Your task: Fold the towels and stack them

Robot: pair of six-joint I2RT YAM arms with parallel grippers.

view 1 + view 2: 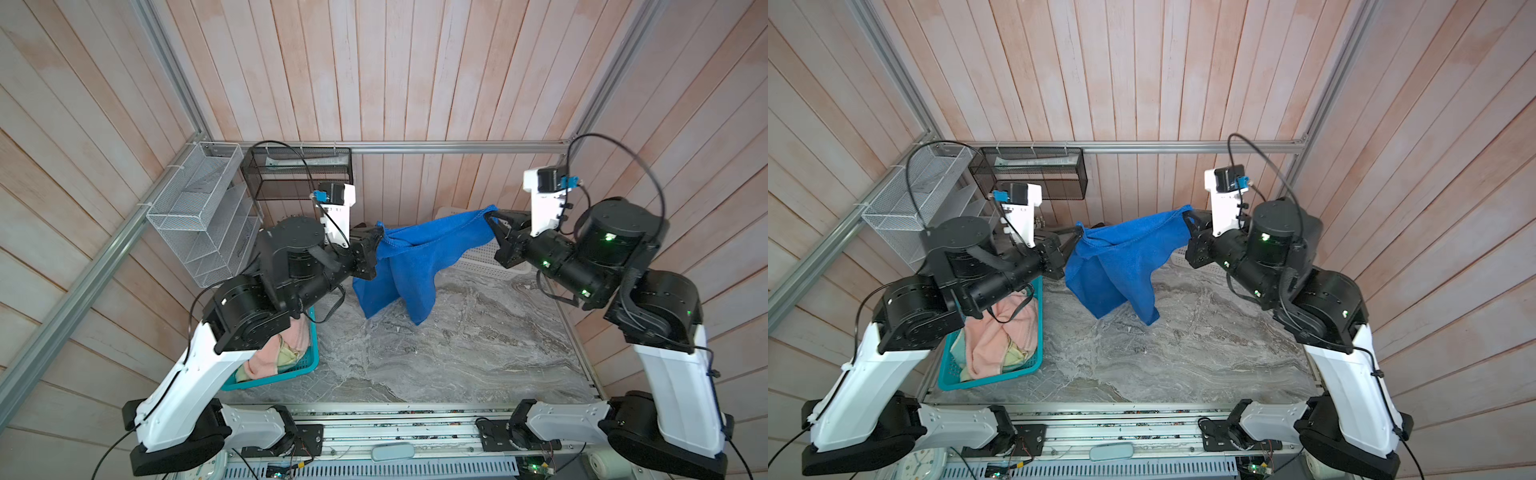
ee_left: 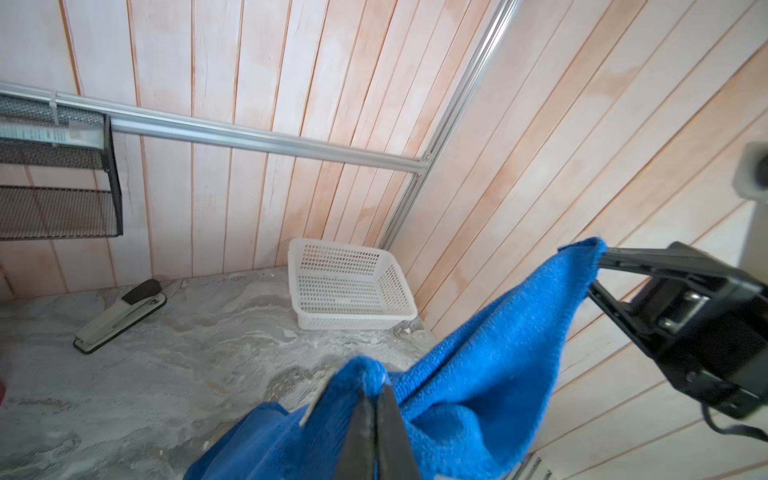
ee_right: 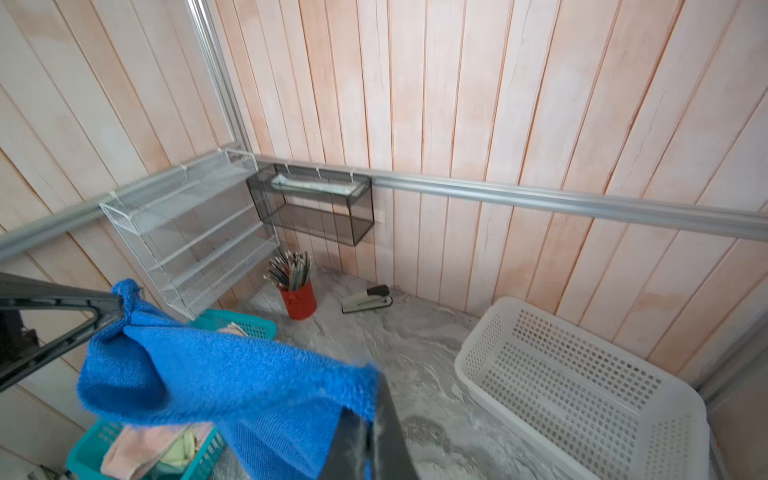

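You're holding the blue towel (image 1: 409,262) aloft, left gripper (image 1: 379,235) pinching its ten-o'clock corner, right gripper (image 1: 491,216) pinching its two-o'clock corner.

One towel (image 1: 409,266) strung betw. L gripper (image 1: 378,236) and R gripper (image 1: 491,219), a corner in each pair of jaws, rest hanging below them over table (image 1: 457,353). Far basket (image 2: 357,322) on table past R jaws, in back corner. Stapler (image 2: 120,316) on table past L jaws, by back wall. Pen cup (image 3: 298,301) near it, on side away from R jaws. Mesh shelf (image 1: 297,174) on rail above both. Wire rack (image 1: 199,216) on side wall, outboard of L jaws. Near basket (image 1: 992,380) behind L jaws, partly under L arm, w/ heap of towels (image 1: 1000,332) in it.
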